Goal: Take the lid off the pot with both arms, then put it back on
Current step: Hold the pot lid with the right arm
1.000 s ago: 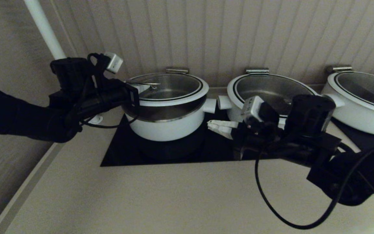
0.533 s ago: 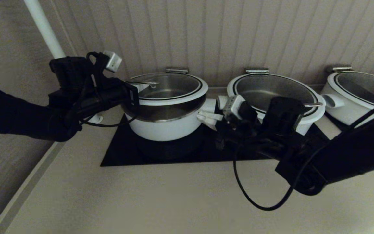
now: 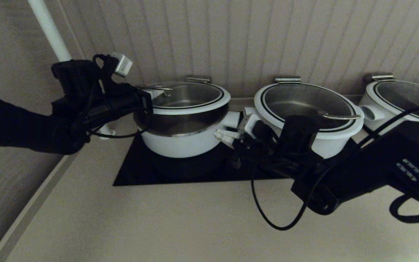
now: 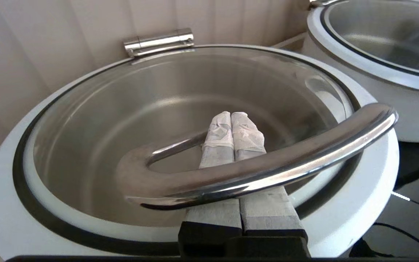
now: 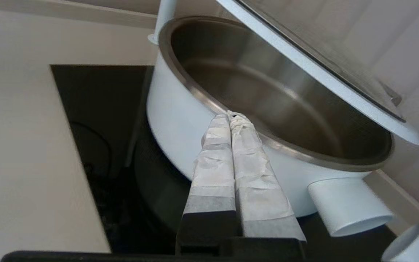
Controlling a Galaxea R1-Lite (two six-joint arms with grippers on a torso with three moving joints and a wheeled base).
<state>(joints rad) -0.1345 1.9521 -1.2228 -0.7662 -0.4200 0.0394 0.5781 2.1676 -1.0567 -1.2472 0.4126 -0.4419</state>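
The surface (image 3: 129, 225) is carrying a black cooktop panel (image 3: 133, 171) near its back edge, and the pot (image 3: 180, 140) is sitting on that panel toward the back left corner. A second, wider pot (image 3: 335, 140) is standing just beside it along the back edge, with a third pot (image 3: 402, 109) farther toward the back right corner; both are wearing their own glass lids.

The lid (image 3: 187, 96) is hanging tilted above the pot, its front and right side raised clear so that the steel inner wall is showing beneath it. Whether the back edge is resting on the rim I cannot tell. So the lifting half of the task is looking partly done, by one arm only.

The left claw (image 4: 233, 125) is reaching in from the surface's left side, its two taped fingers (image 4: 218, 131) pressed together and slid under the steel loop handle (image 4: 267, 171), carrying the lid by hooking rather than pinching.

The right claw (image 5: 229, 122) is also narrow, holding nothing, its tips sitting just beside the pot's steel rim on the front right, near the stub handle (image 5: 347, 207) and below the raised lid edge. It is not yet bearing any of the lid.

What is left, as I judge it: bringing the right arm into the lift, raising the lid fully free, then lowering it square onto the pot.
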